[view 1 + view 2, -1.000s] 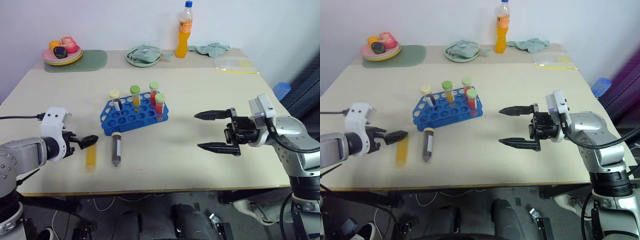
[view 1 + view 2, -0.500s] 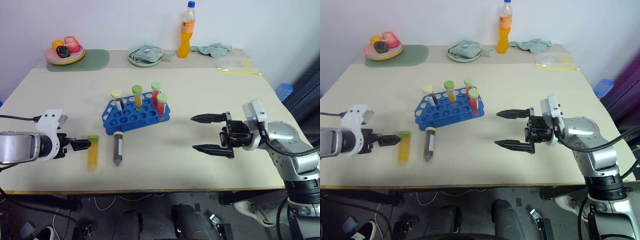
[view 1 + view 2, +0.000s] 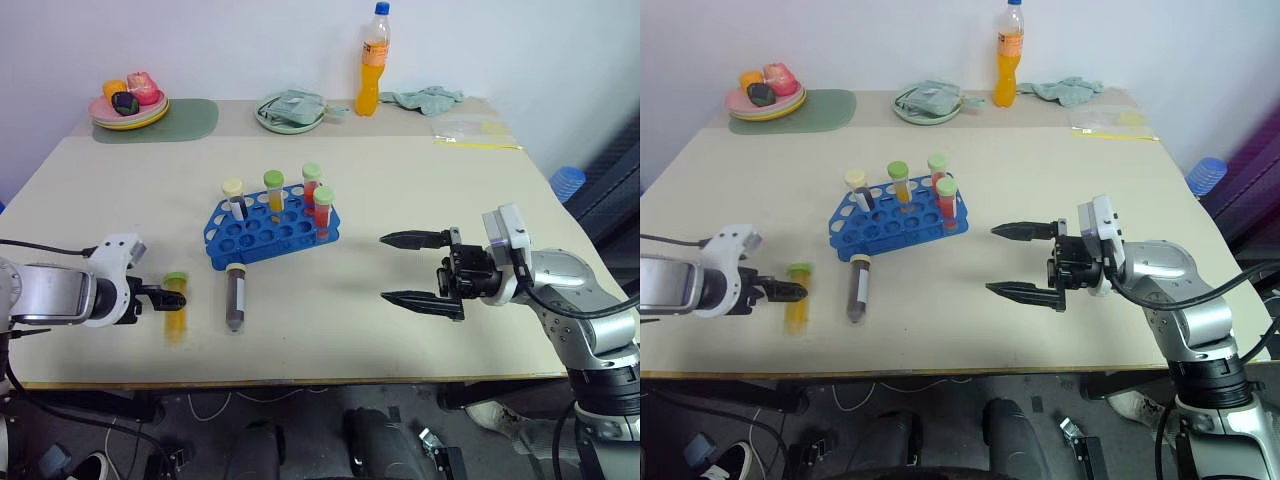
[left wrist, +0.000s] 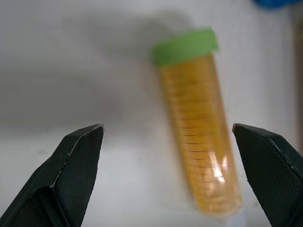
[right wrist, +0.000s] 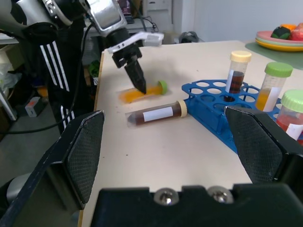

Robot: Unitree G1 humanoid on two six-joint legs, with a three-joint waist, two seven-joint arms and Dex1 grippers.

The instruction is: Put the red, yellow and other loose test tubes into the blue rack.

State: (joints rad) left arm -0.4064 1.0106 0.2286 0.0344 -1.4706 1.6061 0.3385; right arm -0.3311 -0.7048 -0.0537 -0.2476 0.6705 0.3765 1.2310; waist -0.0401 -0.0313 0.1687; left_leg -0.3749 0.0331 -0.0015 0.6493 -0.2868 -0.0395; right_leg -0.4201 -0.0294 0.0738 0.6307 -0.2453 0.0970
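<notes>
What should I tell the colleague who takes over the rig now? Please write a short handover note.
Left gripper: open, fingers on either side of the yellow tube lying on the table, not closed on it.
Right gripper: open, holding nothing, hovering right of the blue rack.
Done: four tubes stand in the rack.
Left: the yellow tube and the dark tube, both lying just in front of the rack, still go into it.

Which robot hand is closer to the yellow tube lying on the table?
Left. The left gripper is right beside the yellow tube, open over it. The right gripper hangs open far across the table.
</notes>
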